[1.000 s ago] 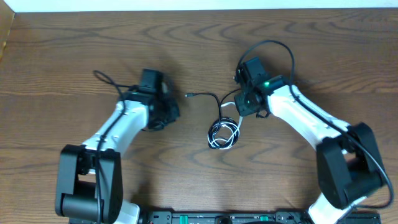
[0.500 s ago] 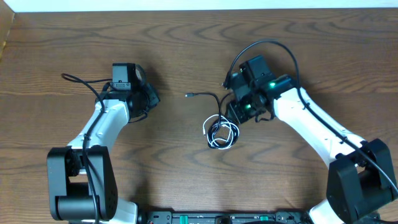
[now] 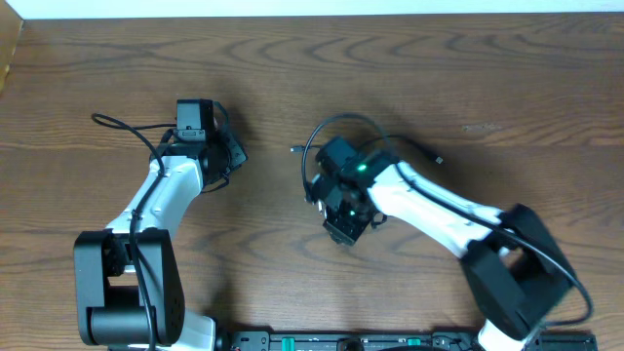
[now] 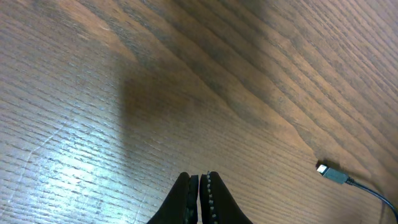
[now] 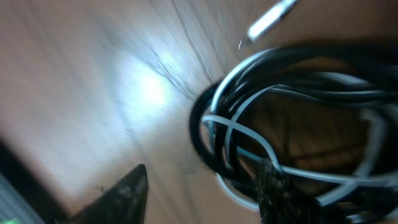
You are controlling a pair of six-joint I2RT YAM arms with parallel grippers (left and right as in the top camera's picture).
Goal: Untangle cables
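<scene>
Though the right-wrist view is blurred, the cables (image 5: 292,118) read clearly as one loose coil on the bench (image 3: 292,58), with the black cable (image 5: 200,124) and white cable (image 5: 239,129) looped through each other.

Right tool (image 5: 205,167): directly over the coil, released, fingers well apart. One finger (image 5: 127,193) is over bare wood outside the coil. The other finger (image 5: 273,186) stands in front of the strands at the coil's near edge, so that edge lies between the two. Cannot tell whether either finger touches a strand. A pale plug (image 5: 270,22) lies on the wood beyond the coil.

Overhead: the coil is almost wholly hidden beneath the right tool, a little in front of the bench's middle. A dark plug (image 3: 295,149) rests on bare wood between the two arms, apart from the coil. A second plug (image 3: 439,159) lies on the far side of the right arm (image 3: 439,210), with a thin cord trailing from it toward the arm.

Left tool (image 4: 200,177): clenched, pads together, nothing between them. It is above bare wood, well apart from the coil. The left-wrist view shows the dark plug ahead and to the right, its cord running off the lower right edge.
</scene>
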